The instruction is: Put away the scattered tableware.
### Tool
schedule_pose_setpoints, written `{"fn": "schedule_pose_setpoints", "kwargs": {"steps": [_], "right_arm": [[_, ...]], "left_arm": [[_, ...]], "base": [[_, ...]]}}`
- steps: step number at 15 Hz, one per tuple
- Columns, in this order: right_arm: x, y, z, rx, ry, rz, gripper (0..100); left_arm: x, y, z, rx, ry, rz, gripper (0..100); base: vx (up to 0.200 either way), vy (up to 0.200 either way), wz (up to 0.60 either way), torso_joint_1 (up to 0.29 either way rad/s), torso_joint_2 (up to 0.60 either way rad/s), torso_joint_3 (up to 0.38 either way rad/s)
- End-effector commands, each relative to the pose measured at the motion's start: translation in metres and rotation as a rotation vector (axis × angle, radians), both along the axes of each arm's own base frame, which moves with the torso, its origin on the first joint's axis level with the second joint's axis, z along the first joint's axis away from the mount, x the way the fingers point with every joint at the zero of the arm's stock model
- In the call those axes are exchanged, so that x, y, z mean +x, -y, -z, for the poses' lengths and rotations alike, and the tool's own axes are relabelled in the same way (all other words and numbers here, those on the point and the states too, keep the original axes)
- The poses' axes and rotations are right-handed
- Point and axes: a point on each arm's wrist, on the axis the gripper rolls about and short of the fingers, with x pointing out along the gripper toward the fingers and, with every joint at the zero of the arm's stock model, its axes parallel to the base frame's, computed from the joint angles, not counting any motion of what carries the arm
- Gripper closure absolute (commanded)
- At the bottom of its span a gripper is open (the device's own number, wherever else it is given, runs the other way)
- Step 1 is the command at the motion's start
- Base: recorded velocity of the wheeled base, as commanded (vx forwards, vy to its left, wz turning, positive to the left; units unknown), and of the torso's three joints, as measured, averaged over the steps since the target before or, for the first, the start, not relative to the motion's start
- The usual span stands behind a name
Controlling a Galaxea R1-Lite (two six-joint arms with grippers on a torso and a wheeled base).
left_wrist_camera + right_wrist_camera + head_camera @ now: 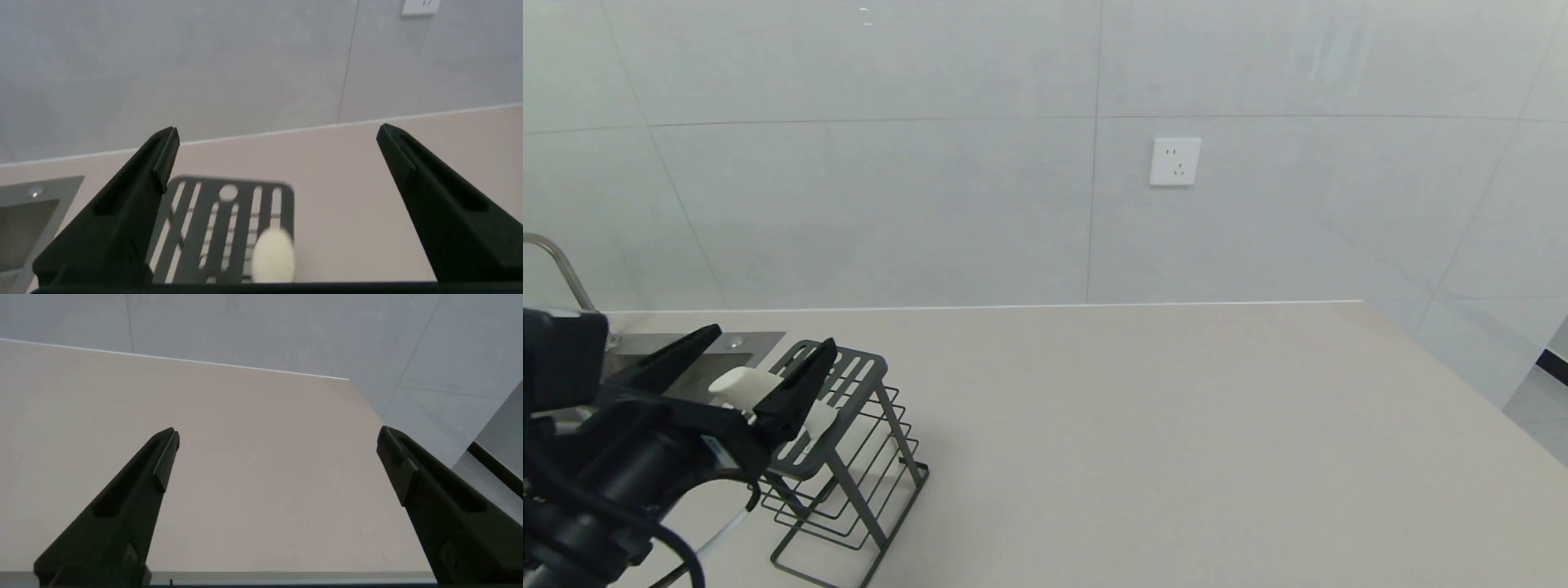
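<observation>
Left gripper (772, 336) wide open above rack (854, 374), white handle (737, 382) between jaws, contact unclear. Right gripper (278, 437) open, empty.

Grey tiled wall (890, 180) with socket (1175, 162) behind beige countertop (1176, 441).

Kitchen: pale countertop (1176, 425), steel sink (756, 341) and curved tap (556, 268), grey tiled wall (890, 204) with socket (1175, 162), slotted utensil rack (854, 400).
</observation>
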Motion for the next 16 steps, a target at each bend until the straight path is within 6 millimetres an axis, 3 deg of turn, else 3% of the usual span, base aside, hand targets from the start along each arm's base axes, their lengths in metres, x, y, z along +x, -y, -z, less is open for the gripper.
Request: {"fn": "schedule_pose_setpoints", "kwargs": {"steps": [1, 3, 5, 7, 10, 15, 16], "right_arm": [[0.0, 0.0, 0.0, 0.0, -0.001, 0.0, 0], [0.0, 0.0, 0.0, 0.0, -0.001, 0.0, 0], [0.0, 0.0, 0.0, 0.0, -0.001, 0.0, 0], [0.0, 0.0, 0.0, 0.0, -0.002, 0.0, 0], [0.0, 0.0, 0.0, 0.0, -0.004, -0.016, 0], [0.0, -0.001, 0.001, 0.025, -0.008, -0.063, 0], [0.0, -0.001, 0.001, 0.025, -0.008, -0.066, 0]], "left_arm": [[-0.026, -0.018, -0.002, -0.023, 0.066, -0.009, 0], [-0.047, -0.034, 0.011, 0.025, 0.085, -0.03, 0], [-0.06, -0.044, 0.012, 0.017, 0.091, -0.066, 0], [-0.086, -0.063, 0.015, 0.092, 0.131, -0.112, 0], [-0.101, -0.073, -0.02, 0.279, 0.265, -0.169, 0], [-0.105, -0.076, -0.045, 0.261, 0.305, -0.217, 0], [-0.108, -0.079, -0.051, 0.25, 0.228, -0.253, 0]], "base": [[0.0, 0.0, 0.0, 0.0, 0.0, 0.0], [0.0, 0.0, 0.0, 0.0, 0.0, 0.0], [0.0, 0.0, 0.0, 0.0, 0.0, 0.0], [0.0, 0.0, 0.0, 0.0, 0.0, 0.0], [0.0, 0.0, 0.0, 0.0, 0.0, 0.0], [0.0, 0.0, 0.0, 0.0, 0.0, 0.0], [0.0, 0.0, 0.0, 0.0, 0.0, 0.0]]}}
